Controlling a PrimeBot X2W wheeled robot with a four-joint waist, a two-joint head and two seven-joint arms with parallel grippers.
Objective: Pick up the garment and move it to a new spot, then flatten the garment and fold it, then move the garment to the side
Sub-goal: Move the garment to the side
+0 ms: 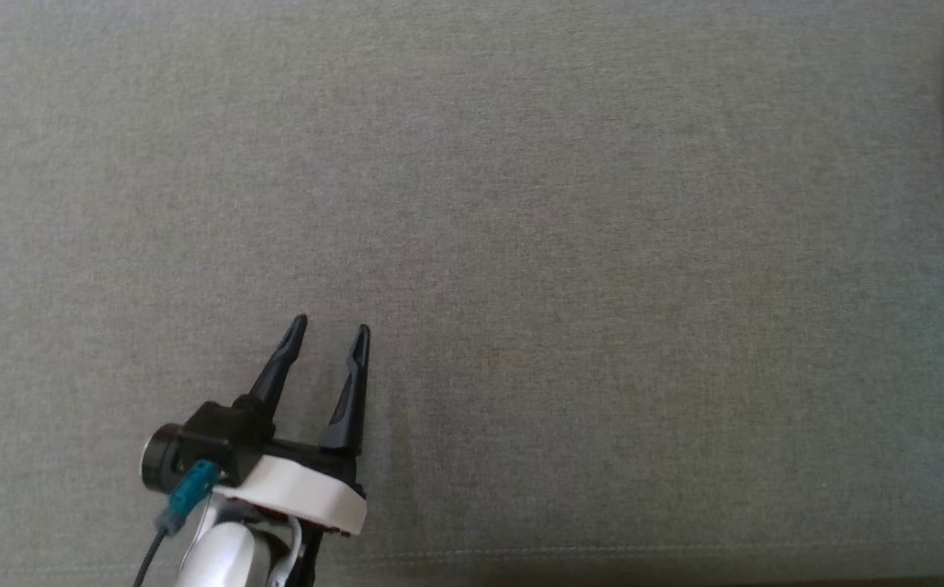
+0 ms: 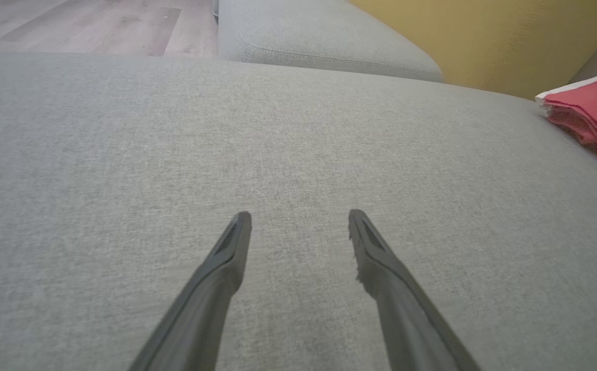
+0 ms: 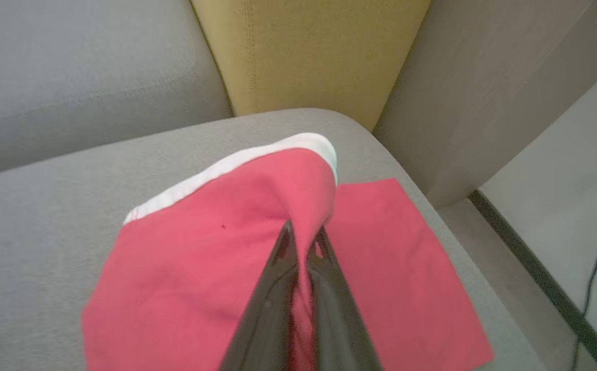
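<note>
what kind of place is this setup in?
Likely a home living room: a grey fabric sofa, a yellow back cushion behind the seat, and a wood-look plank floor beyond.

Left tool over the near left part of the seat cushion, fingers pointing away from the robot. Garment lies on the cushion's far right corner, well apart from the left tool. Right tool above it, a raised fold of the garment pinched between its two fingers; the rest spreads flat to either side. Back cushion stands behind that corner, second seat cushion just beside it. Cable on the floor off the cushion's right side.
</note>
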